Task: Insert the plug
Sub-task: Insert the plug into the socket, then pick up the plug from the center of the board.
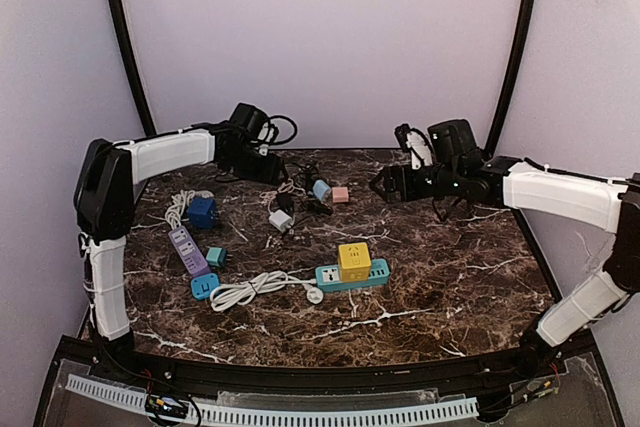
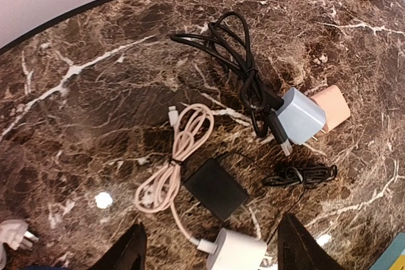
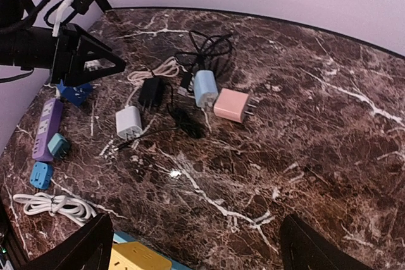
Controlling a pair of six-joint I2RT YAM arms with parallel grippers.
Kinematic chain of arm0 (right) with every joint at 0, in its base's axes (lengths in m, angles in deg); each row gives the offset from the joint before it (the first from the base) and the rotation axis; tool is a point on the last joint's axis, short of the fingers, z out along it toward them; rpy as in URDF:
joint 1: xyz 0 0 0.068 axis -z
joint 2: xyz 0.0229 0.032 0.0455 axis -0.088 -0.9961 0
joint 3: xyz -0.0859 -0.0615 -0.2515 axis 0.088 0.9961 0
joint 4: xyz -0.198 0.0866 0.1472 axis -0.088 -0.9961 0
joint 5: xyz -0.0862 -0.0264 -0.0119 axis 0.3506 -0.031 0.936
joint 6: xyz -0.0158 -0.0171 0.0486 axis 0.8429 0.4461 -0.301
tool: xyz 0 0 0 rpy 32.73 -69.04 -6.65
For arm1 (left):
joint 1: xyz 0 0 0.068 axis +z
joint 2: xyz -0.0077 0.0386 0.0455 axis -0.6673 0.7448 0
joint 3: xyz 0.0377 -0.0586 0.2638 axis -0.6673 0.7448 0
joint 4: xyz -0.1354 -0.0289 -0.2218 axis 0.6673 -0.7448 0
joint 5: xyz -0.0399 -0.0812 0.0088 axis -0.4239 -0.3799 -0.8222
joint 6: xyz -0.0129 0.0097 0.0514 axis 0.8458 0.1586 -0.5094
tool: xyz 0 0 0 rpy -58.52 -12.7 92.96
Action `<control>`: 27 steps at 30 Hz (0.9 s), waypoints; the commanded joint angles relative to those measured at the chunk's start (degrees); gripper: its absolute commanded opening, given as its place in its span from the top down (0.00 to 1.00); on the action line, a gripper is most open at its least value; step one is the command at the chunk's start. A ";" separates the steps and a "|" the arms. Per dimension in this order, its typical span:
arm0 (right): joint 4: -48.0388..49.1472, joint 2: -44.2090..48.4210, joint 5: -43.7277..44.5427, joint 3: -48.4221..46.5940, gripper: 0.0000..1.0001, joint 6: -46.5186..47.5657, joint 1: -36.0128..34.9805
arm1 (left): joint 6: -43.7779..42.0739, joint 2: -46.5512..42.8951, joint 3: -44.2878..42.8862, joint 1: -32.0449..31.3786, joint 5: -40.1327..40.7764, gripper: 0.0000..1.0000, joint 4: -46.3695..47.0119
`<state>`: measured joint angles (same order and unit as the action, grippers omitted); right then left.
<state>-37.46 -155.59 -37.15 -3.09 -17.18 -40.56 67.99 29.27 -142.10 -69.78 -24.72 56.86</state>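
1. Hanging over the far left part of the desk (image 1: 450,287), the left gripper (image 2: 212,226) is open and holds nothing.
2. A white plug (image 2: 239,254) lies on the desk between its fingers, with a black plug (image 2: 215,188) just past it.
3. The right gripper (image 3: 196,219) is wide open and holds nothing.
4. A blue plug (image 2: 300,118) and a pink plug (image 2: 332,107) lie side by side near the far edge.
5. A power strip (image 1: 375,273) with a yellow cube (image 1: 353,259) on it lies near the middle.

a dark marble table (image 1: 450,277) stands between pale lilac walls (image 1: 320,37).
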 commanded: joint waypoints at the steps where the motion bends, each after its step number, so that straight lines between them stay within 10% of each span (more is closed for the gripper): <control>1: -0.29 -1.97 5.68 1.45 0.09 -5.57 -0.20 | 5.91 5.19 -4.48 -0.36 1.00 0.39 -4.67; 27: -1.59 -6.62 5.72 -0.04 0.08 -1.48 -0.50 | 3.80 18.50 -16.33 -1.52 5.95 0.52 -15.19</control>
<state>-39.21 -161.38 -32.43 -2.19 -19.81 -40.64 76.12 47.81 -157.18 -71.14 -20.55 49.78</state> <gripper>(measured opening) 0.914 0.481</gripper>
